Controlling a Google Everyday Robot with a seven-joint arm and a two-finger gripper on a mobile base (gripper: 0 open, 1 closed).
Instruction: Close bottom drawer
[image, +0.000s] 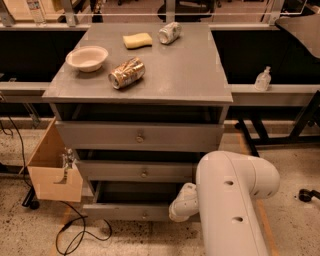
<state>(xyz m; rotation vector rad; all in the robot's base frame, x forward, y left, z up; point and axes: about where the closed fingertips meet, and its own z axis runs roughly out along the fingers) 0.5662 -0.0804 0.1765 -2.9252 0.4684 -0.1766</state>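
my tool sits low at the right end of the bottom drawer, just beside its front panel; whether it is wide or narrow i cannot tell. the drawer stands pulled out from the bench, below the middle drawer, its small knob facing out.
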